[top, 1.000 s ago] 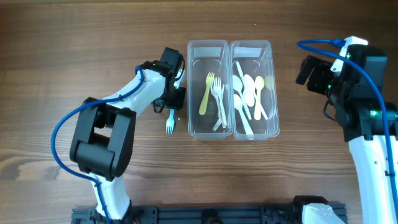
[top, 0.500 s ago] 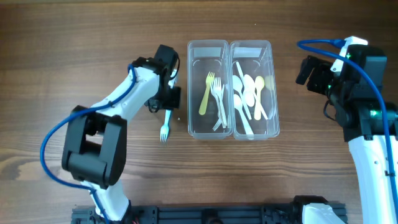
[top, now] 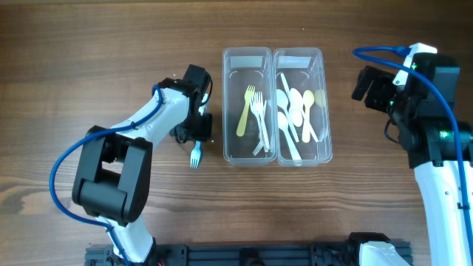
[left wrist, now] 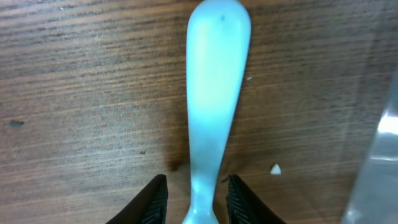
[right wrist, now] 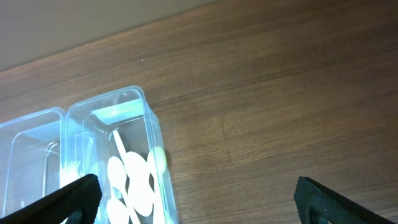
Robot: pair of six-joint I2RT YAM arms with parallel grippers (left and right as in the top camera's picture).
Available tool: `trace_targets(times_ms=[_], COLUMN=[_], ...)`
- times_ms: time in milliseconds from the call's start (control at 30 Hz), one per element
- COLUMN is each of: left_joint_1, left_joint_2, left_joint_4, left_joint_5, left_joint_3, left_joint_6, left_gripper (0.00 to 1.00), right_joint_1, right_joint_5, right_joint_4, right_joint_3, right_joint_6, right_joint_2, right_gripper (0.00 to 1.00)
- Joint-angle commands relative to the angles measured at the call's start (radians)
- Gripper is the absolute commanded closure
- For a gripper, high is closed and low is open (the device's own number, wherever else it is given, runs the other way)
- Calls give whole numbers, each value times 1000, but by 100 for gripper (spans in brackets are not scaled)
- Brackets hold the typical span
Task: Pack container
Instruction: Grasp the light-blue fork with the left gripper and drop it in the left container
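1. The left fingers [left wrist: 157,198] are down low on the bench [top: 89,59], one on each side of the blue fork [left wrist: 211,93]. There's a thin sliver of wood showing between each pad and the handle, so I'd call them slightly apart and not pinching yet.
2. They're straddling the narrow neck of the handle. My guess is that's the sensible spot, since the handle is skinny enough there to close on, while the far end flares out wide and rounded.
3. The fork looks like smooth, glossy pale-blue plastic lying flat on dark, grainy wood. It's thin and slick, so it could skate when squeezed.
4. It sits just outside the left wall of the fork tub [top: 247,52], tines toward the near edge of the bench, not in any container yet.
5. That tub is clear, thin-walled plastic with rounded corners. It holds a yellow fork [top: 243,114] and some white forks [top: 260,118].
6. Its twin, the spoon tub [top: 298,52], touches it on the right and holds white spoons [top: 295,111]. So the sorting is by type, and blue belongs in the left one.
7. Both tubs sit mid-bench, nearer the far edge.
8. The right fingers [right wrist: 74,196] hang wide apart with nothing in them, over by the right edge.
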State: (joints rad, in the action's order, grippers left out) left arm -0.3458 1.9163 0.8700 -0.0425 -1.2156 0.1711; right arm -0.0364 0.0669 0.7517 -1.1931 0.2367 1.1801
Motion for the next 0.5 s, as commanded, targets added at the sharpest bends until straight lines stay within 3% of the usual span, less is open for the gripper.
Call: trace_targets(times_ms=[0,467], left_joint_1=[-8,-64], left_joint_2=[-15,11], left_joint_4=[-30,-117], left_joint_5=[32,89], left_joint_3=[44,118], left_joint_6=[-38,-28], left_gripper=[67,79], right_joint_1=[-2,-2], right_joint_5=[-15,-15], right_joint_4=[-3,-3], right_joint_3=[-10,-10], right_joint_6=[-8,-9], right_joint_2=[6,6], right_gripper=[0,0])
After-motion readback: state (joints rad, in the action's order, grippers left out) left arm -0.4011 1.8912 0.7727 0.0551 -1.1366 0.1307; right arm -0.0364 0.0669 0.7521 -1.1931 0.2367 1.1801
